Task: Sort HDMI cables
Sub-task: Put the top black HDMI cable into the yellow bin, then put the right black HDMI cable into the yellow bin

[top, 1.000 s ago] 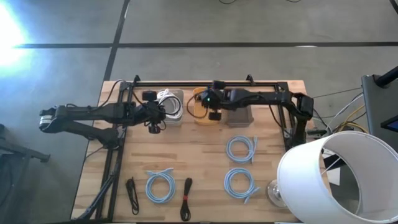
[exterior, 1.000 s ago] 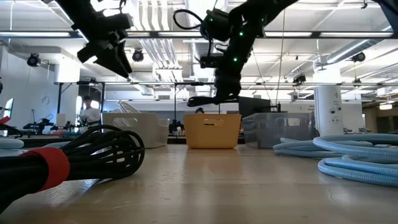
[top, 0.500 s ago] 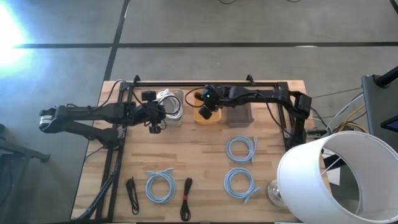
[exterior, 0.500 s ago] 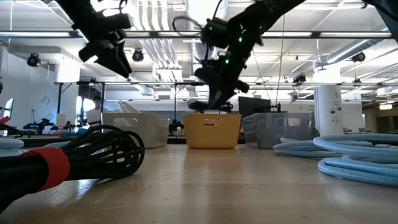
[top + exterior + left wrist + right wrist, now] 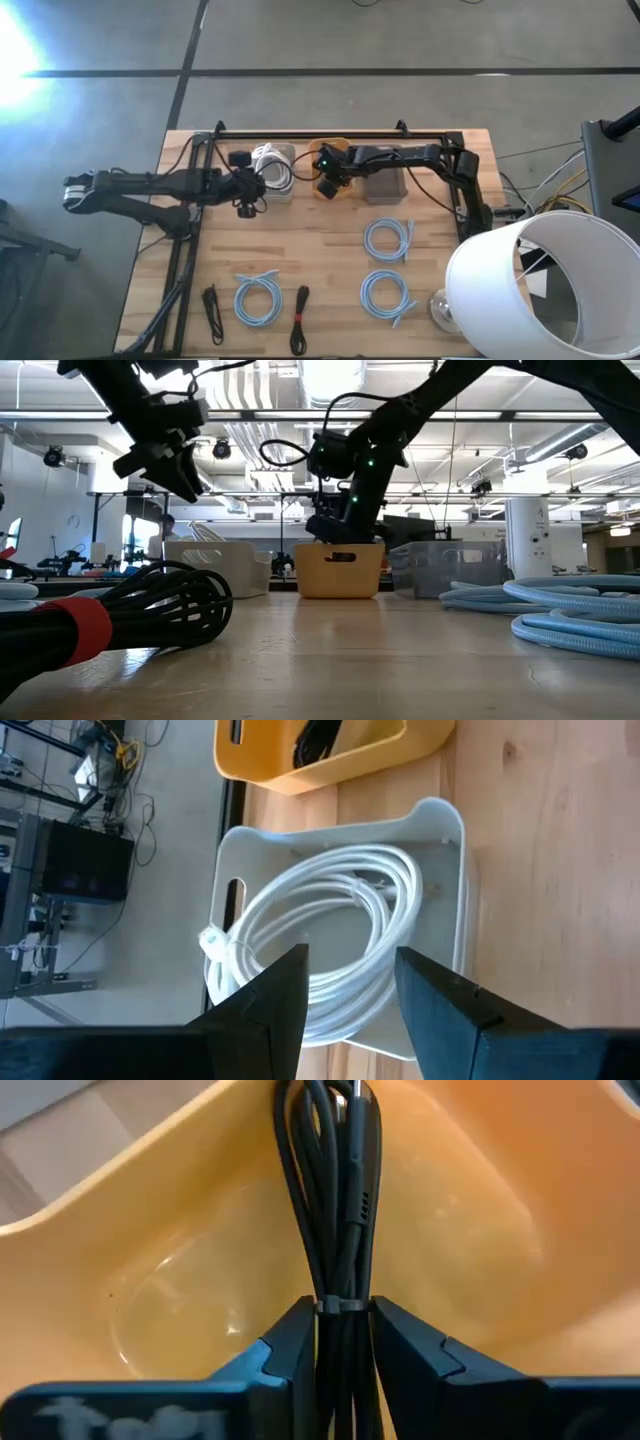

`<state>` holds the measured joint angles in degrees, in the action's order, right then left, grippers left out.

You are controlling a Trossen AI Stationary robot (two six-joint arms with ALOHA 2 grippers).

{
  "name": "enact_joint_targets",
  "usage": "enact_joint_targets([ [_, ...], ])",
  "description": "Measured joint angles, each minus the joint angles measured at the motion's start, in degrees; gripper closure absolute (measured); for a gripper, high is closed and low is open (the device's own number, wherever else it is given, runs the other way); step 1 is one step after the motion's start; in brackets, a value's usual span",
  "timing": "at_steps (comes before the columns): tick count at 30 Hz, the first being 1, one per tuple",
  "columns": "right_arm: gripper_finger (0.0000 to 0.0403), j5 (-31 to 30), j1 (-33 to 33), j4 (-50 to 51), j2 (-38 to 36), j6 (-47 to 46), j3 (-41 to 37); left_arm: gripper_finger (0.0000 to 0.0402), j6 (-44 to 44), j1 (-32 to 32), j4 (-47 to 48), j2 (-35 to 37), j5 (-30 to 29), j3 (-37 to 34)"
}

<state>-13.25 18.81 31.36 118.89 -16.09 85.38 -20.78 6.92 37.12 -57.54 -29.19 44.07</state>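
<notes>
sorting partly done: one black bundle going into the orange tray, five cables left on the table

white coils [image 5: 330,935] already lie in the clear tray [image 5: 445,830] at the table's [image 5: 320,250] far edge; three light-blue coils [image 5: 388,239] [image 5: 388,294] [image 5: 258,299] and two black bundles [image 5: 212,312] [image 5: 299,318] wait near the near edge, a judgement of well under half sorted; the grey tray [image 5: 386,186] is partly hidden under the arm. the right gripper [image 5: 345,1342] sits low inside the orange tray [image 5: 150,1270], jaws closed narrowly on a black hdmi bundle [image 5: 335,1200] at its tie. the left gripper [image 5: 350,982] hangs above the clear tray, jaws apart and holding nothing.
</notes>
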Motion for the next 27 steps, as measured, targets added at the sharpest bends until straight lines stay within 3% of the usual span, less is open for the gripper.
enact_joint_targets([
  [12,0.0251,0.57,-0.70,0.12,-4.60,4.76,1.43,0.0248,-0.06,0.00,-1.10,0.00,0.02,-2.38],
  [17,0.0246,2.84,-4.12,0.10,-8.66,12.41,1.47,0.0248,-0.04,0.00,-2.66,0.00,0.38,-3.10],
  [23,0.0245,3.79,-11.87,-0.61,-12.61,22.52,1.49,0.0248,1.00,0.02,-3.54,0.00,7.31,-3.10],
  [27,0.0245,8.75,-17.65,-0.58,-12.12,27.40,1.47,0.0248,6.03,0.02,-4.51,0.00,15.32,-3.10],
])
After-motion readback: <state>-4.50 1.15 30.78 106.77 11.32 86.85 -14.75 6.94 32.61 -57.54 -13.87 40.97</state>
